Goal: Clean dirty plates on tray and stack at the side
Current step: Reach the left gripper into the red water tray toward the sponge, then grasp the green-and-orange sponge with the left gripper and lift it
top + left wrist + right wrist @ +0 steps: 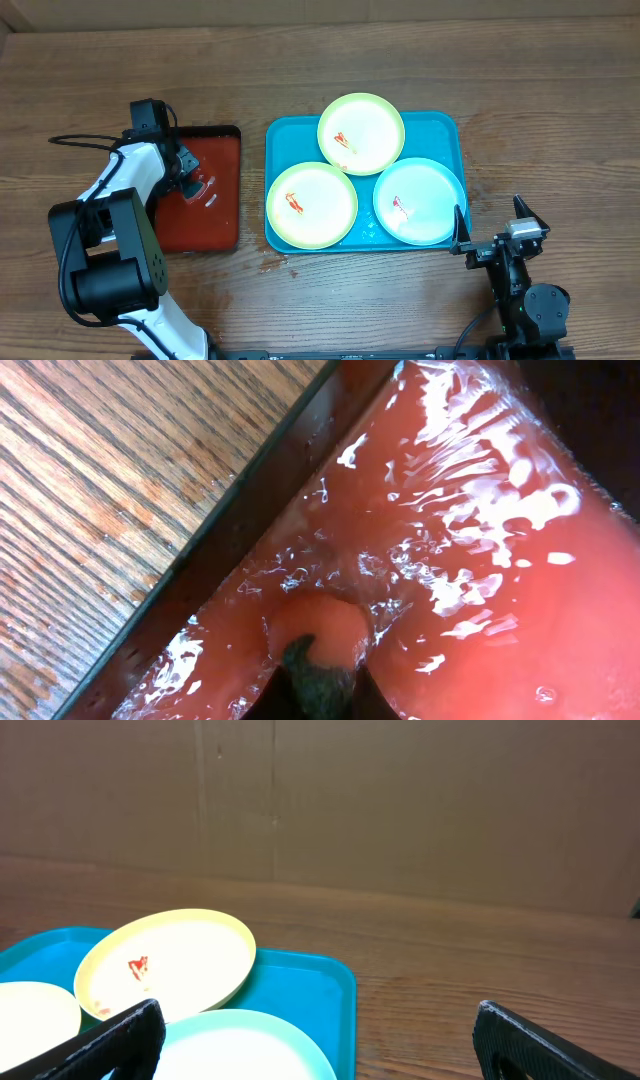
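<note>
Three dirty plates lie on the turquoise tray (440, 125): a yellow-green one (361, 133) at the back, a yellow-green one (312, 204) front left, and a blue-white one (420, 201) front right, each with a red smear. My left gripper (195, 185) is down in the red tray (215, 215), shut on a dark green scrub pad (318, 675) that presses into the wet red surface. My right gripper (490, 212) is open and empty just off the turquoise tray's front right corner. In the right wrist view it (318, 1015) faces the blue-white plate (235, 1045) and the back plate (170, 960).
The red tray has a black rim (250, 510) and a film of glistening liquid (480, 490). It stands left of the turquoise tray on the wooden table (560, 120). A cardboard wall (400, 800) stands at the table's far side.
</note>
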Available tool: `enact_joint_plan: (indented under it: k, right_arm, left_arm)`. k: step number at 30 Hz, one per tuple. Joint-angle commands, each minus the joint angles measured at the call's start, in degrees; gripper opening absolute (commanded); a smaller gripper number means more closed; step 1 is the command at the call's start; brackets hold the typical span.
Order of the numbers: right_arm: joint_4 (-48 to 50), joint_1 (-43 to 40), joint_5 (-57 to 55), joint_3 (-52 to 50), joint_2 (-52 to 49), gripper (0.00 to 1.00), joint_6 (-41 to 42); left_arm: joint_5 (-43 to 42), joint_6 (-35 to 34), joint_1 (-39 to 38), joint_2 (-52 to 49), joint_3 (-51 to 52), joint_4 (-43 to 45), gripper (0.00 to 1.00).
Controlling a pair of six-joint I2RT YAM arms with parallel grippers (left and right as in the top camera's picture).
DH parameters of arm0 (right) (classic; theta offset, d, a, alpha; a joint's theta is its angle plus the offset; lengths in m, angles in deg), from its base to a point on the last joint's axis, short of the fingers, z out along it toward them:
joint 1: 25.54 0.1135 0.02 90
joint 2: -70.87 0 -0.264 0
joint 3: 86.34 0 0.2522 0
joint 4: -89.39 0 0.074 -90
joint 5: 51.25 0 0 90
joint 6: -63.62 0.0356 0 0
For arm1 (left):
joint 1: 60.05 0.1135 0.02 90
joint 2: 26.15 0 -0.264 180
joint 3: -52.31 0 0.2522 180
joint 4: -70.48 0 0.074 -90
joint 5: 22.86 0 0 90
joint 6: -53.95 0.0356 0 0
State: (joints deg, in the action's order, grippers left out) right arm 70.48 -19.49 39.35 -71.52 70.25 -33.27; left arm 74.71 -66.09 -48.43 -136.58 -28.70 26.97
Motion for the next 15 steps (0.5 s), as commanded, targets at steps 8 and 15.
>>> enact_joint_plan:
  k: [8,15]
  right_arm:
    - [0.3,0.2,-0.5,-0.6,0.5,1.0,-0.2]
    - [0.3,0.2,-0.6,-0.6,0.5,1.0,-0.2]
  left_arm:
    - [-17.9,0.0,-0.4,-1.9,-1.1,-6.2,1.0]
    - [-20.7,-0.4,-0.4,-1.9,-1.1,-12.5,0.91]
